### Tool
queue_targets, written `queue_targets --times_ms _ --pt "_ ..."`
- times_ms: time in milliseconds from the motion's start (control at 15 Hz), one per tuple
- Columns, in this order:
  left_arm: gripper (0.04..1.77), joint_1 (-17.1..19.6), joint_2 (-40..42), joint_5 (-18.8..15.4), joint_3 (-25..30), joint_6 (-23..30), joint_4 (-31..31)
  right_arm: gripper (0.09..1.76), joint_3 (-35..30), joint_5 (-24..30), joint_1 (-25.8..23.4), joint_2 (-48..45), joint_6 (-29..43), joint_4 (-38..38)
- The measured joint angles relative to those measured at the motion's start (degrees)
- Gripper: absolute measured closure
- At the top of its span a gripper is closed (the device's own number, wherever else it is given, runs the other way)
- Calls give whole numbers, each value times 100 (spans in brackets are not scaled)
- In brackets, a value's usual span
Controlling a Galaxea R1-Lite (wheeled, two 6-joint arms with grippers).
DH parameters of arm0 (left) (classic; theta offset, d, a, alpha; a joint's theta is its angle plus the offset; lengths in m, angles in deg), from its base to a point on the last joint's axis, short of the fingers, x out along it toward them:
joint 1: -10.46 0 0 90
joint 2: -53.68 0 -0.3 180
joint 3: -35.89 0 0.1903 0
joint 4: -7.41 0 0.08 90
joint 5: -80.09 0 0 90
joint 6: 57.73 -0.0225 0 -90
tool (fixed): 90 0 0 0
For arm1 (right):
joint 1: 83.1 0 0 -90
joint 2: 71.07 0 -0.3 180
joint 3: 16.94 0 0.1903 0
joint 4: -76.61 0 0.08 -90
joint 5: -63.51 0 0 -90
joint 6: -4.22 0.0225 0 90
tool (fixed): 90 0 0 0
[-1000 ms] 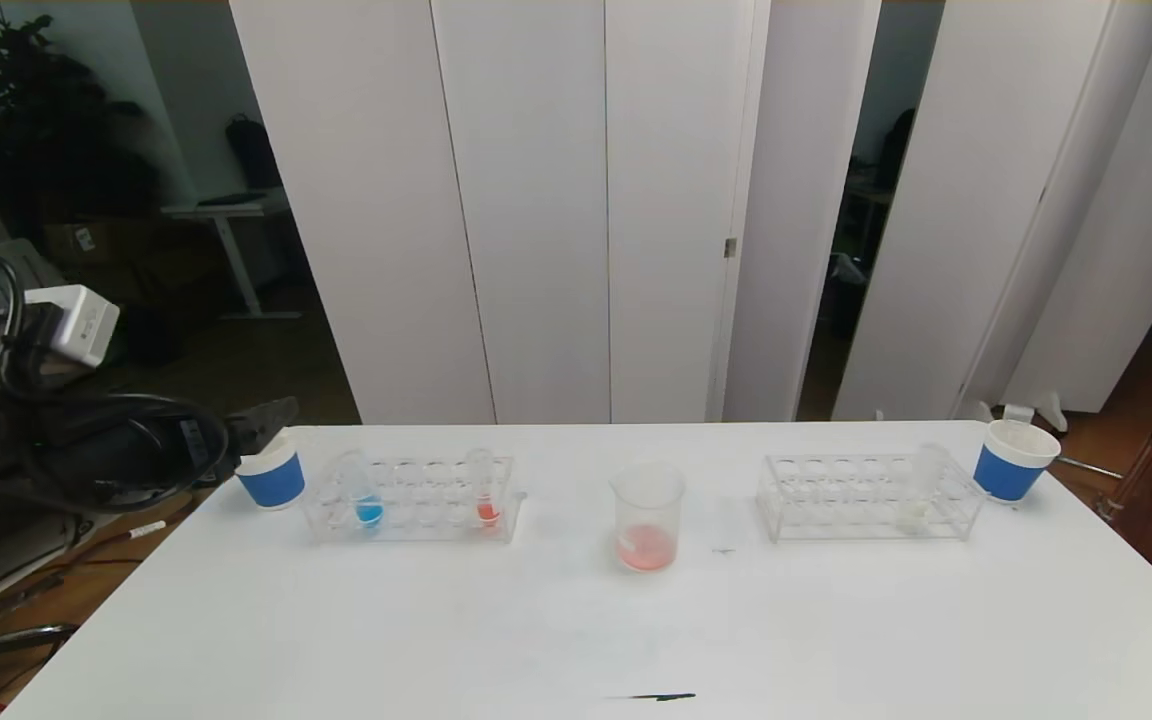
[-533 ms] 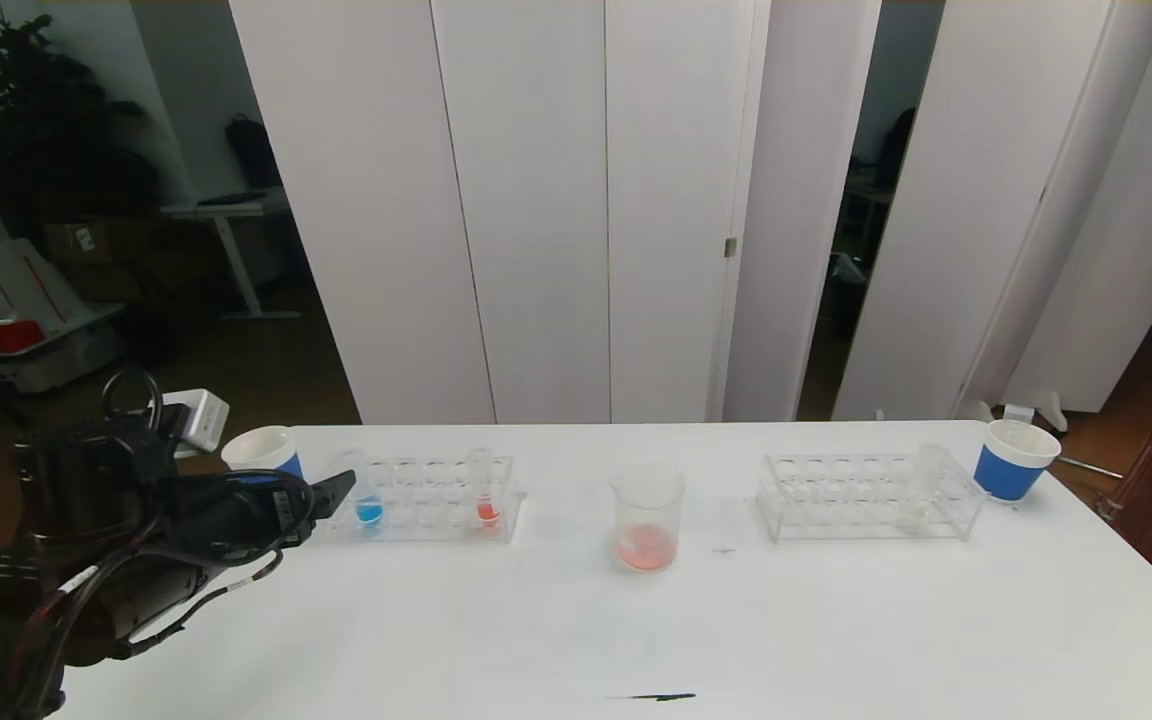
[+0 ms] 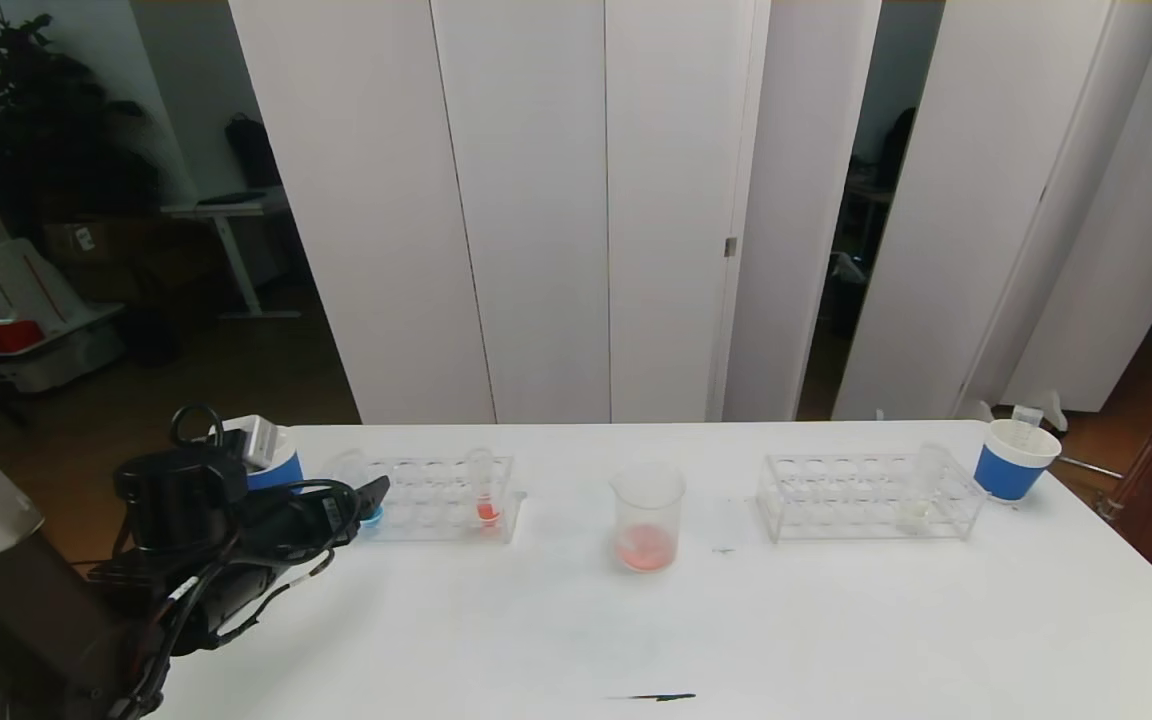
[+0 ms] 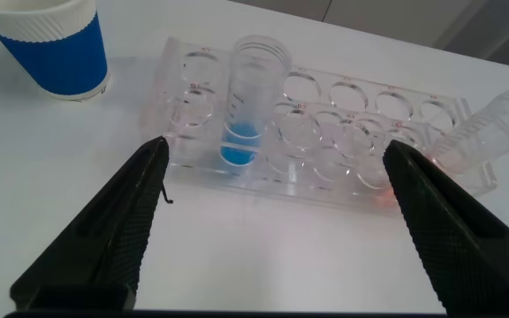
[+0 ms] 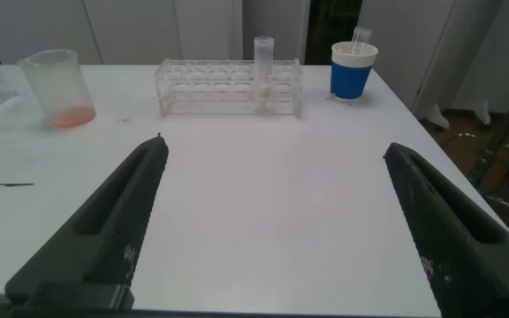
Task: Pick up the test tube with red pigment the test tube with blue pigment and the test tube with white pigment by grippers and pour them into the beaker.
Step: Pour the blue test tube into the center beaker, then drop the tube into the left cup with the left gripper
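1. The test tube with blue pigment [image 4: 253, 104] stands upright in a hole near the outer end of the left rack [image 4: 325, 132], its blue liquid pooled at the rounded bottom. A tube with orange-red liquid [image 3: 483, 490] stands nearer the rack's other end.

2. The left gripper [image 4: 272, 212] hovers low over the surface [image 3: 576, 620], just in front of the rack. Its jaws are spread wide, and in the left wrist view the blue tube sits between their lines, closer to one jaw than the other. Nothing is held.

3. The step in hand looks like the approach to grasp the blue tube. To do it well, the gripper should centre on the tube before advancing, then pinch the clear upper part above the rack's top plate, so the jaws clear the rack walls.

4. A straight upward lift would keep the tube from catching in its hole or dragging the light rack along. A left paper cup [image 4: 49, 42] stands just beside the rack's end and should not be nudged.

5. The beaker [image 3: 648, 515] stands mid-surface between the two racks, with a little pinkish-red liquid already in it.

6. The test tube with white pigment [image 5: 263, 64] stands in the right rack [image 5: 228, 87], with a right paper cup [image 5: 353, 69] beyond it.

7. The right gripper [image 5: 272, 203] hangs back near the surface's edge, jaws spread and empty.
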Motion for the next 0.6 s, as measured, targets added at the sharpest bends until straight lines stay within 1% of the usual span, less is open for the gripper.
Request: queue_targets --times_ms 67,267,400,600 --pt "7 -6 -155 48 -79 4 -91 10 0 0 0 0 -2 0" --pt "7 -9 -584 391 -516 83 -155 10 0 0 0 0 0 0" --pt "7 5 -775 447 -780 98 -135 10 0 -2 0 0 0 -2" --pt "7 16 -987 463 -987 85 -128 10 0 -2 0 0 0 0"
